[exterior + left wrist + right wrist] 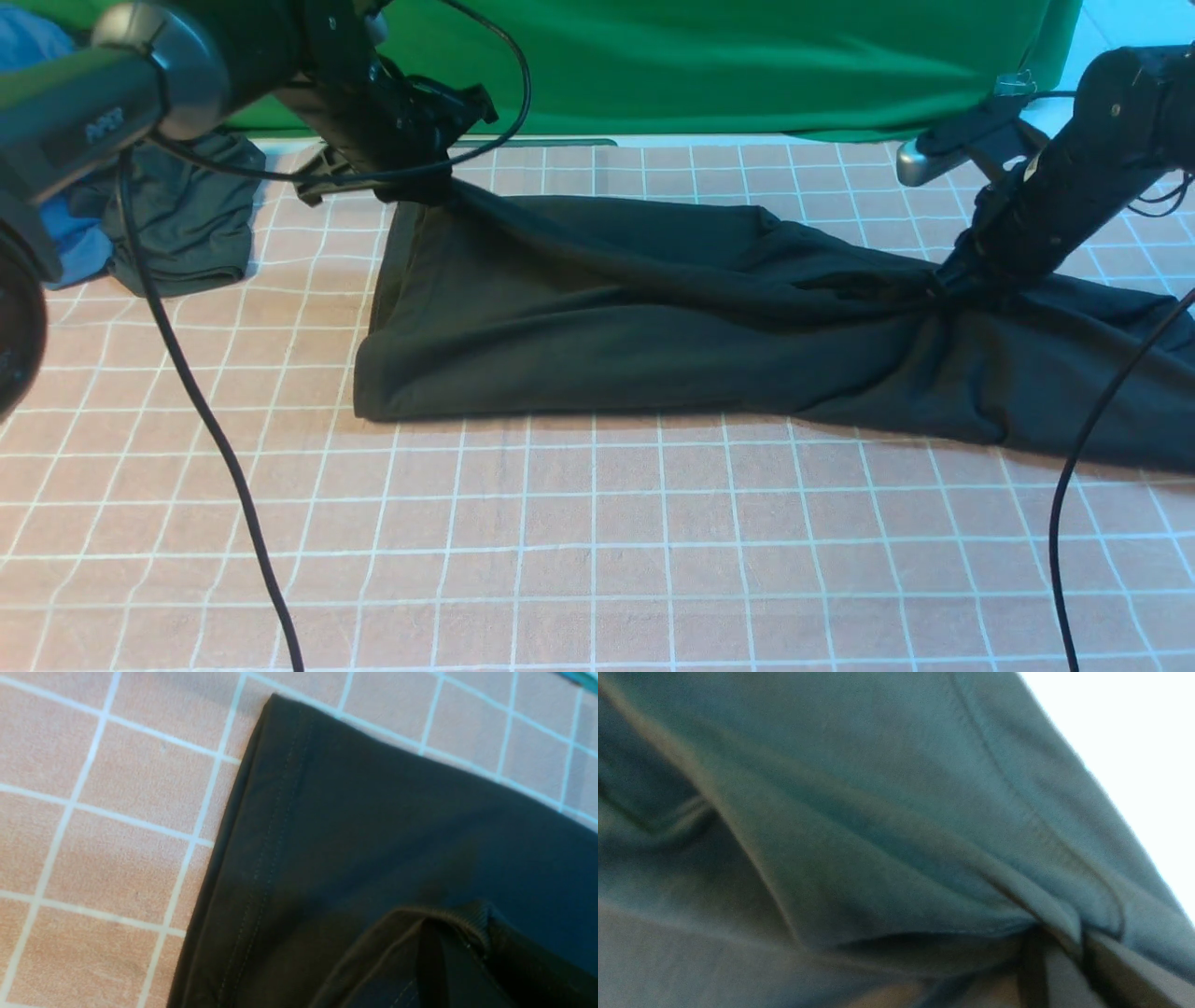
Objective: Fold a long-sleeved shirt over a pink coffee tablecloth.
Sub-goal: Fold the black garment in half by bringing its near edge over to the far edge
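A pink tablecloth with a thin white grid fills the front view from the near edge to the far edge. A dark long-sleeved shirt lies across its far half, running from left of centre out to the right side of the view. Its near edge is folded over and no chest print is showing. Your left tool is closed and clamped on a ribbed band of the shirt, above its far left corner. It holds that band raised, so the fabric slopes down from it to the tablecloth. Your right tool sits over the right part of the shirt, where the creases run together into a tight gather at its tip, and it is pinching that gather. In the left wrist view, a stitched hem runs along the shirt's edge where it rests on the tablecloth, and a ribbed band is bunched close to the camera. The right wrist view is blurred and almost filled with bluish-looking shirt fabric, its folds drawn toward one point, with blank white beyond. A green backdrop hangs along the far edge. At the far left, well apart from the shirt, a smaller dark garment is bunched with blue cloth. Black cables hang across the foreground, one on each side.
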`<control>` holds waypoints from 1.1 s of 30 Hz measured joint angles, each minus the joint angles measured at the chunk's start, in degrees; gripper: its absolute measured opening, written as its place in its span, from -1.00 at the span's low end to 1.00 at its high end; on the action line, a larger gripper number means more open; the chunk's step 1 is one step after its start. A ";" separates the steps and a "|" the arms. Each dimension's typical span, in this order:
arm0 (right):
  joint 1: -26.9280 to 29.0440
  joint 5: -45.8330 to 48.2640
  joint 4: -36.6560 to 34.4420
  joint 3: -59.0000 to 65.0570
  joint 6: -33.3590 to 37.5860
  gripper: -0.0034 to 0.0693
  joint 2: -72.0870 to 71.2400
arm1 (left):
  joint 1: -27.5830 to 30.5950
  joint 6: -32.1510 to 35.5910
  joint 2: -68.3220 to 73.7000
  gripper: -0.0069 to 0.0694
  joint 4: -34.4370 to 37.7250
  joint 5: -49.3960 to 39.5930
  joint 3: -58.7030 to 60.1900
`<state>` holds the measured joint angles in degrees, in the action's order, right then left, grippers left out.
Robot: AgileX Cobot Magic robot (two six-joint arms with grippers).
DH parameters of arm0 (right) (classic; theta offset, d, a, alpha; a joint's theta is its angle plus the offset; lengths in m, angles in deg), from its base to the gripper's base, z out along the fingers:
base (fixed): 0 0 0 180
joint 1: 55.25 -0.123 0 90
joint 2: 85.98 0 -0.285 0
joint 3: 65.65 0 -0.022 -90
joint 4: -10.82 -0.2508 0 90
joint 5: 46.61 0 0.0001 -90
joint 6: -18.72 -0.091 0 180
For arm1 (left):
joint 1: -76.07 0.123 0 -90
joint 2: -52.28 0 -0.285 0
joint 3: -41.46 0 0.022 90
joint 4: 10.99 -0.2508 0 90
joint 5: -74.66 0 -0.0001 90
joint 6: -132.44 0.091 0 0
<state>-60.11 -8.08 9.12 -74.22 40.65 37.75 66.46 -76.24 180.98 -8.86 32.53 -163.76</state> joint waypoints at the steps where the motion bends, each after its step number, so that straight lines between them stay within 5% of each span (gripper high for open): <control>1: 0.00 -0.64 0.06 -0.32 -0.96 -0.43 0.00 | 0.00 -0.07 0.14 -0.70 0.00 0.00 0.00; 6: -0.07 -0.45 0.16 -1.24 -5.04 0.22 -2.92 | 0.00 -0.69 0.13 -0.70 0.00 -0.14 0.00; 10: -1.52 5.86 -2.13 -1.35 -6.35 0.14 -7.55 | 0.00 -0.67 0.13 -0.70 0.00 -0.49 0.00; 16: -5.87 13.35 -4.41 -1.28 1.54 -0.08 -7.94 | 0.00 -0.67 0.13 -0.70 0.00 -1.62 0.00; 25: -8.75 10.47 -4.30 -1.14 7.30 0.26 -2.93 | 0.00 -0.45 0.13 -0.70 0.00 -2.50 0.00; 33: -9.71 5.60 -4.16 -1.13 13.03 0.33 -2.38 | 0.00 0.67 0.13 -0.70 0.19 -2.50 0.00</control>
<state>-69.82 -2.48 4.97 -75.35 53.68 35.37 66.46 -75.56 181.11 -8.67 30.03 -163.76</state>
